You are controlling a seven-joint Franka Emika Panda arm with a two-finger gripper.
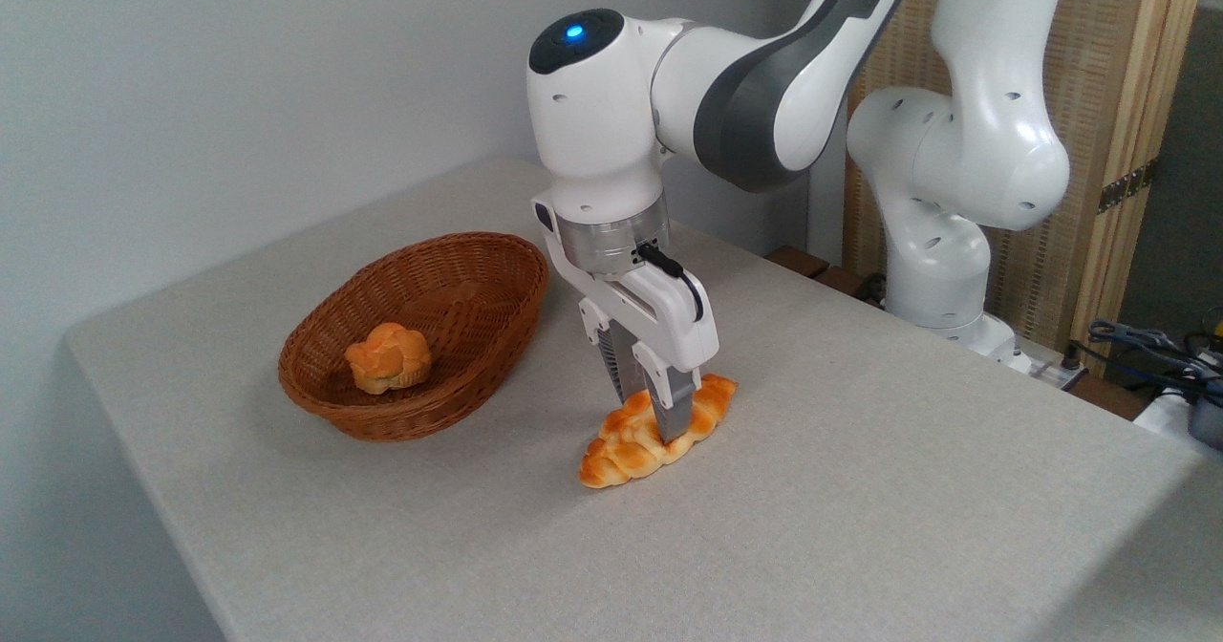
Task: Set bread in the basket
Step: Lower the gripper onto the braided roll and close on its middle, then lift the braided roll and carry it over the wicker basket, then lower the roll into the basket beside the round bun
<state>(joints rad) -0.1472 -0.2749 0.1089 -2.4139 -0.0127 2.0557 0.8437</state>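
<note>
You see the bread (626, 443) lying on the desk (860, 489), to the right of the basket (420, 336) and apart from it. The fingers (672, 413) stand one on each side of its middle, and they seem to press on the loaf, which still touches the desk. In the basket lies a small round bun (388, 357). The white arm (726, 78) comes from the upper right
</note>
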